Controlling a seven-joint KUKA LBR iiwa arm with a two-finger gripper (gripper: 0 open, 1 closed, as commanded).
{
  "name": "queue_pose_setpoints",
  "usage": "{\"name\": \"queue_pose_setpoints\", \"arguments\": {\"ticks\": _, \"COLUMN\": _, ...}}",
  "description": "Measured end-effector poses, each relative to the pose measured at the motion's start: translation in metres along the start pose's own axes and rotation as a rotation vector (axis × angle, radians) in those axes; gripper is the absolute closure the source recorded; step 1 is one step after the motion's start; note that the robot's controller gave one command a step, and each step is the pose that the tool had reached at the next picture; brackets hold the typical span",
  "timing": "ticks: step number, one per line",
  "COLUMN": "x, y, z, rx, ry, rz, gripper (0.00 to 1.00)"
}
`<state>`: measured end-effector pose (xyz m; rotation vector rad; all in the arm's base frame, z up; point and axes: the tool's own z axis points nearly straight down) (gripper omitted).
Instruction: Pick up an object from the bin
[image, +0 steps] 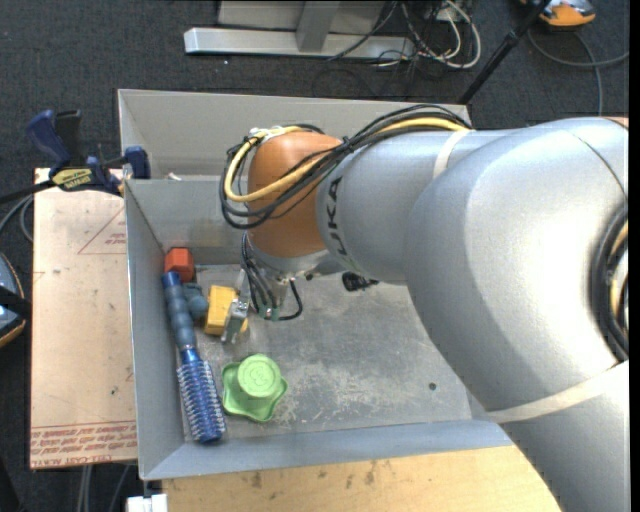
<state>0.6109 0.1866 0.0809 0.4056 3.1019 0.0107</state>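
Observation:
My gripper (264, 298) hangs low in the bin's left half, under the orange wrist cover. Just to its left lies a small yellow block-shaped thing (219, 309) with a grey metal part on its near side, close to the gripper; whether they touch I cannot make out. A blue hairbrush (192, 362) lies along the left wall, handle to the back and bristle head to the front. A small orange block (179, 262) sits by the brush's handle end. A green lobed lid (253, 387) rests in front of the gripper, near the front wall.
The arm comes in from the right and covers the bin's right side and back. Bare bin floor shows to the right of the green lid and in front of the gripper. The left wall stands close to the left of the brush.

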Motion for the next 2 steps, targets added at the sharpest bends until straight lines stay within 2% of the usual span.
{"name": "queue_pose_setpoints", "arguments": {"ticks": 1, "x": -0.001, "y": 0.0, "z": -0.008, "rx": 0.006, "ry": 0.01, "rz": 0.0, "gripper": 1.0}}
{"name": "queue_pose_setpoints", "arguments": {"ticks": 2, "x": -0.003, "y": 0.002, "z": -0.073, "rx": 0.003, "ry": 0.005, "rz": -0.002, "gripper": 1.0}}
